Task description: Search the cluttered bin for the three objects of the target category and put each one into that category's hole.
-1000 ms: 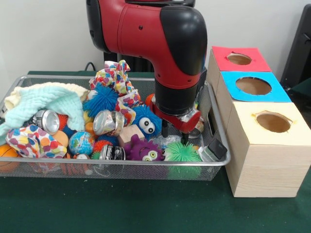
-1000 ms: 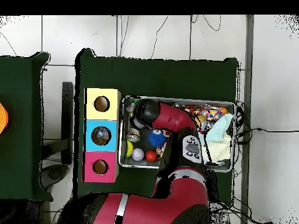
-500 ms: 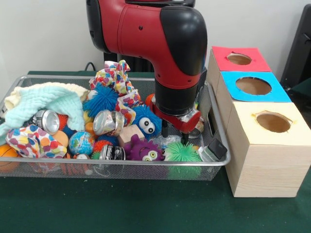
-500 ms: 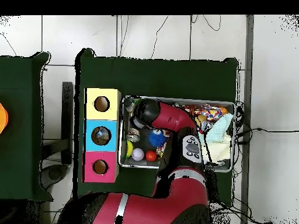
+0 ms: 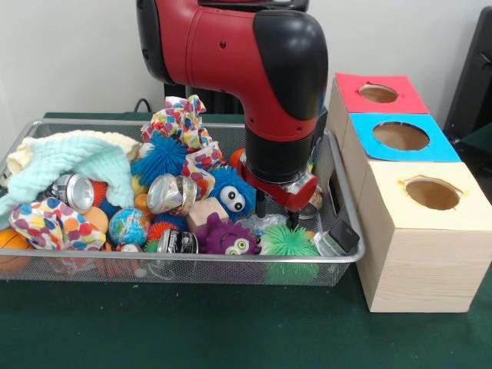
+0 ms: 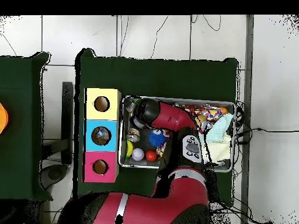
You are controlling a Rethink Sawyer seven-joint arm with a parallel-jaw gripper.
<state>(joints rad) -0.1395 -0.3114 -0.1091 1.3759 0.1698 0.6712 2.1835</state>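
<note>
The silver wire mesh bin [image 5: 92, 260] is packed with toys, cloths and cans; it also shows in the overhead view [image 6: 175, 99]. My gripper [image 5: 277, 214] hangs low in the bin's right part, just above a green spiky ball [image 5: 288, 242] and next to a purple monster toy [image 5: 227, 238]. Its two black fingers stand apart with nothing between them. A blue fuzzy toy with eyes [image 5: 231, 196] lies just left of it. In the overhead view the arm's wrist [image 6: 145, 112] hides the gripper.
Three pale wooden boxes with round holes stand right of the bin: red-topped [image 5: 380, 94], blue-topped [image 5: 401, 137] and yellow-topped [image 5: 430, 192]. The bin also holds a crushed can [image 5: 171, 192], a globe ball [image 5: 128, 225], a mint cloth [image 5: 77, 165] and a patterned cloth [image 5: 181, 123].
</note>
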